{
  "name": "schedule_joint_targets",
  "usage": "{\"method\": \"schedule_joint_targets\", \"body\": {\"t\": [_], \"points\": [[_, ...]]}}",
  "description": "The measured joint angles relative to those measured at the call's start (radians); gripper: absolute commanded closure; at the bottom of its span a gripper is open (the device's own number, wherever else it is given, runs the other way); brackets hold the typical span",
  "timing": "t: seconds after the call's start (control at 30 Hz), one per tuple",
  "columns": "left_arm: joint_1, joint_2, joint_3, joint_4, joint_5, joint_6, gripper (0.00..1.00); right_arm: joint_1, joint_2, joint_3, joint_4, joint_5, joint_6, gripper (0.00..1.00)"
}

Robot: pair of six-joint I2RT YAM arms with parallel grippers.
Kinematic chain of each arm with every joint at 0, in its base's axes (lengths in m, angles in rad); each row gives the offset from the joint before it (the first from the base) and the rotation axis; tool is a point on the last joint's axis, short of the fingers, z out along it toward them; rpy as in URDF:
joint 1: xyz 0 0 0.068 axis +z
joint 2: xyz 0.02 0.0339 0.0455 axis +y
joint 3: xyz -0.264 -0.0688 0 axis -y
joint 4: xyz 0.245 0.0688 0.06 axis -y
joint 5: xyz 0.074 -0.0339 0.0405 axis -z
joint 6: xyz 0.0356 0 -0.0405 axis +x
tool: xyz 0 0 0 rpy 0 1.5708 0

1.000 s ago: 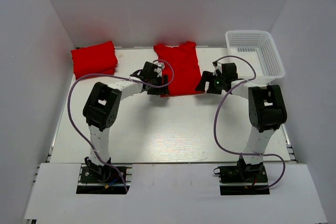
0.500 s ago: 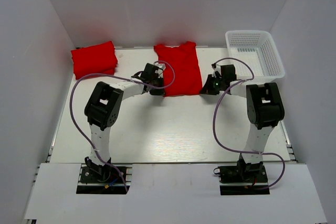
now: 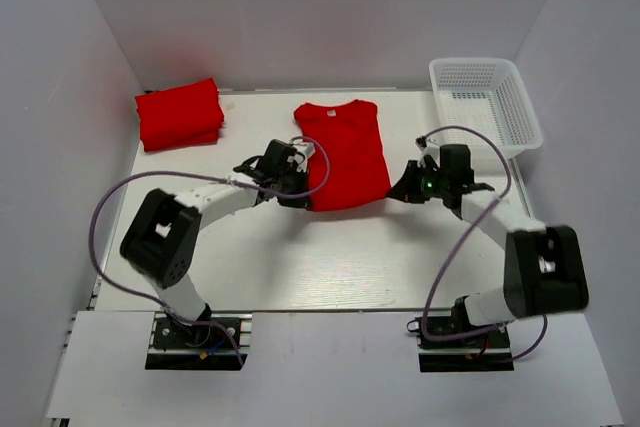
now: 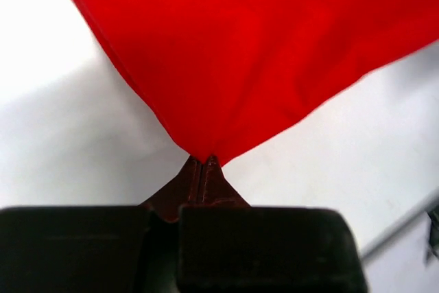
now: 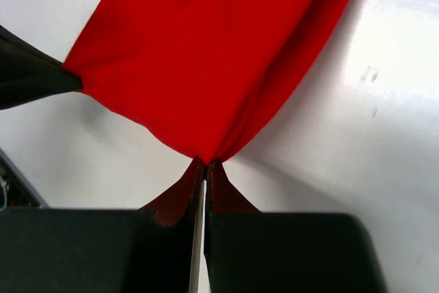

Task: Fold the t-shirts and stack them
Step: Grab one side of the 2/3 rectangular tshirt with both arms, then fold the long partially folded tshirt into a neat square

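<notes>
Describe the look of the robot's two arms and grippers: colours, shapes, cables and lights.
The left arm and right arm are alike: white links joined by black joint housings. A thin purple cable loops along each. The left gripper and right gripper have black bodies and dark wedge-shaped fingers. A green light glows on the right wrist.

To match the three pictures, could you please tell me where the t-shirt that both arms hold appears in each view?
Top external: the t-shirt sits mid-table, between the arms.
Left wrist: t-shirt fills the top, a corner pinched in the left fingers.
Right wrist: t-shirt fills the top, a corner pinched in the right fingers.
Shared landmark: the white table under it.
</notes>
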Motion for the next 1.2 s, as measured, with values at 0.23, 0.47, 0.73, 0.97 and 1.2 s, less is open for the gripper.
{"method": "schedule_joint_targets", "body": {"t": [0.23,0.47,0.73,0.97,1.2], "points": [[-0.038,-0.284,-0.022,-0.187,0.061,-0.003,1.00,0.001,-0.278,-0.079,-0.200,-0.033,-0.044,1.00],[-0.045,-0.344,0.062,-0.256,0.091,-0.012,1.00,0.001,-0.410,0.006,-0.322,0.001,-0.058,1.00],[-0.025,-0.230,0.276,-0.299,-0.085,-0.018,1.00,-0.001,-0.250,0.192,-0.304,0.038,-0.041,1.00],[-0.001,-0.158,0.356,-0.297,-0.277,-0.024,1.00,-0.002,-0.014,0.389,-0.283,0.045,-0.040,1.00],[0.055,0.038,0.460,-0.264,-0.320,-0.025,1.00,-0.002,0.228,0.599,-0.285,0.041,-0.042,1.00]]}}
